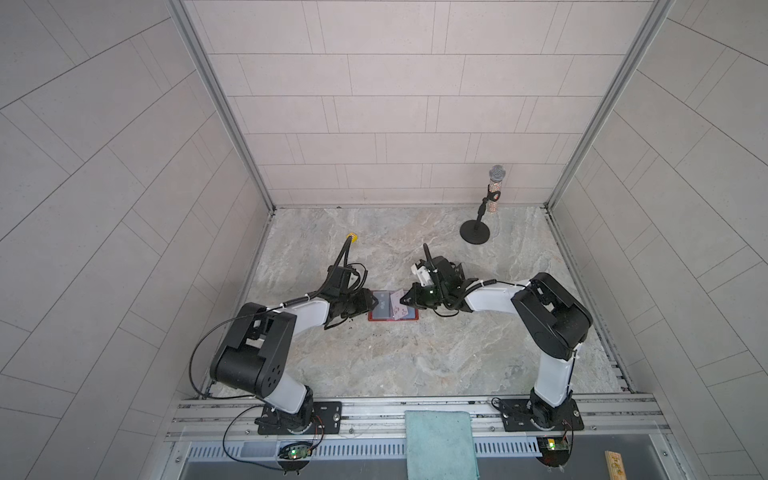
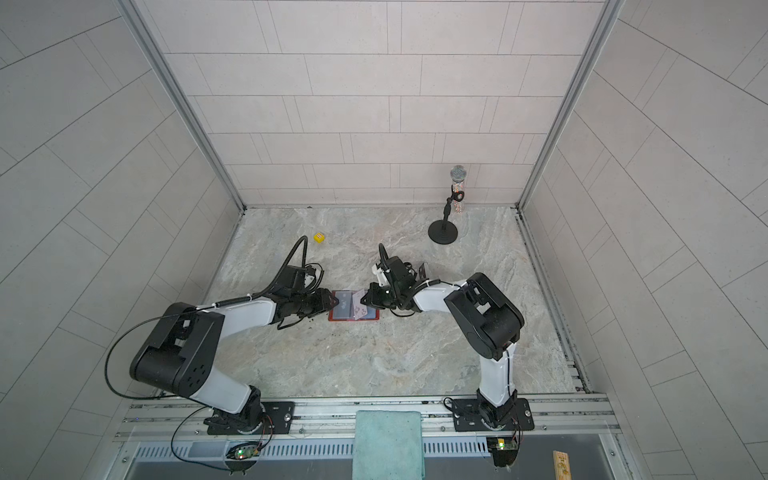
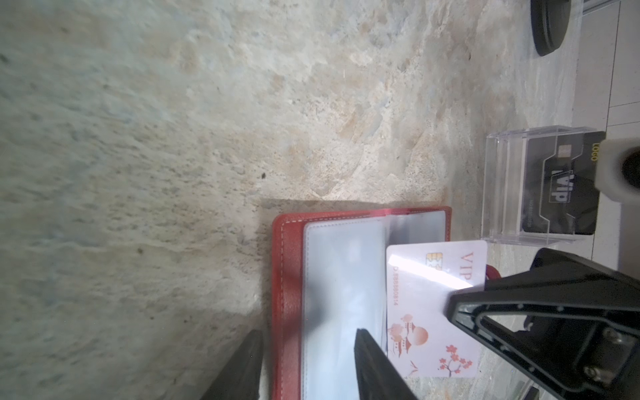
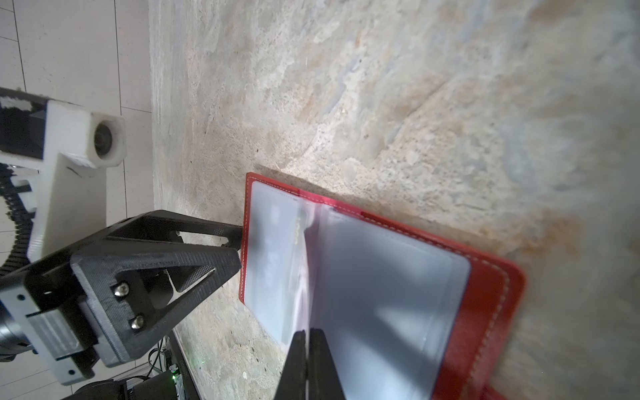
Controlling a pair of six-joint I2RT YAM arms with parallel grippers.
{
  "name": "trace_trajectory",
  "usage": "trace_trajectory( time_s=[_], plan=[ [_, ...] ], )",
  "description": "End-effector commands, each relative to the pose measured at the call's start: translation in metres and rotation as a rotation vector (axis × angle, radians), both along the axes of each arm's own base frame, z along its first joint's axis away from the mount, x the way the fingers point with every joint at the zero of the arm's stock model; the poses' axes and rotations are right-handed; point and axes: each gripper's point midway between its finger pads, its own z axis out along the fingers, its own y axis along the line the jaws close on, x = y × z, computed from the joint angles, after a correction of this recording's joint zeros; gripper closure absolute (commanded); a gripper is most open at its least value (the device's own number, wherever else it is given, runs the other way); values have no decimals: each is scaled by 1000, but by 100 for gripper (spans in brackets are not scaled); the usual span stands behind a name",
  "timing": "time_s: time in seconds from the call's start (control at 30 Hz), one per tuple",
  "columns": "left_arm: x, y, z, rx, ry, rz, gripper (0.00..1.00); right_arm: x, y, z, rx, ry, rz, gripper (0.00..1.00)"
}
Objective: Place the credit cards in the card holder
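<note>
The right gripper point(image 4: 306, 334) is pinched shut on a thin, glossy pale card point(image 3: 433, 311) printed with VIP and blossoms, held over the open card holder point(image 3: 287, 277). The holder is red, stitched and leather-look with cloudy plastic sleeves point(image 4: 381, 294), and lies flat on the mottled stone table point(image 3: 173, 138). The left gripper point(image 3: 308, 331) straddles its edge, jaws apart. Nearby a black credit card point(image 3: 561, 187) stands in a clear acrylic stand point(image 3: 502, 190).

In both top views the left hand point(image 1: 371, 306) and right hand point(image 1: 404, 297) hide part of the wallet point(image 1: 390, 319); the print on the card point(image 2: 360, 309) is too small to read. In the left wrist view the wallet runs off the edge, and a camera mount point(image 3: 620, 166) covers part of the black card point(image 3: 557, 187).
</note>
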Motion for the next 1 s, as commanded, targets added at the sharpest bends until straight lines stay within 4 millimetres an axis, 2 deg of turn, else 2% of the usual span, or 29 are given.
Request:
trace_trajectory(
  time_s=[0.0,0.37,0.6,0.97],
  plan=[
    [-11,5,-15,27,64,3,53,-4,5,-8,6,28,6,100],
    [-16,5,-20,23,79,-4,59,0,10,-11,28,44,0,100],
    [-18,5,-22,19,84,-9,68,1,13,-11,45,50,1,100],
    [-21,5,-23,16,91,-5,70,6,14,-11,59,32,-16,100]
  ],
)
